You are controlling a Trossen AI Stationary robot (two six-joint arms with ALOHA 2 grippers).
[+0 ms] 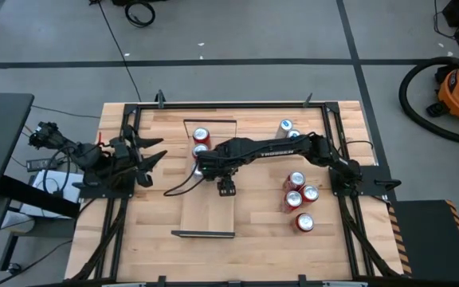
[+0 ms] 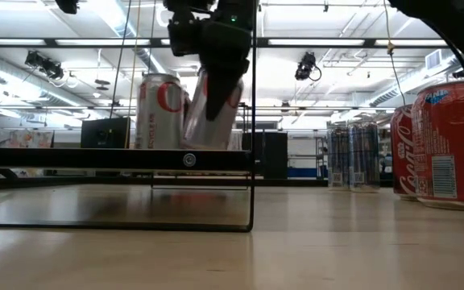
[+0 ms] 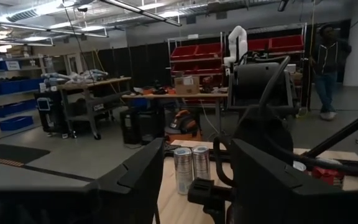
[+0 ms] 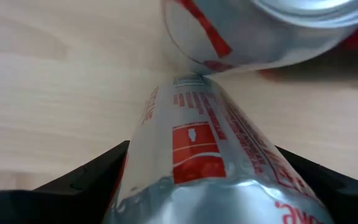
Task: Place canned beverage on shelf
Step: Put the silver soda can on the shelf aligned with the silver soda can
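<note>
Plank table (image 1: pixel 333 239); light-wood shelf (image 1: pixel 205 211) near centre. Right end effector (image 1: pixel 201 160) over the shelf's far end, fingers closed round a silver-and-red can (image 4: pixel 197 155), tilted, touching a standing can (image 1: pixel 202 135). Left end effector (image 1: pixel 154 151) idle at table edge, partly open, empty. Judgement: can rigid, smooth, slippery, dentable; grip mid-body.

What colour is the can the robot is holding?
Silver with red markings; the can shows best in the right wrist view.
</note>
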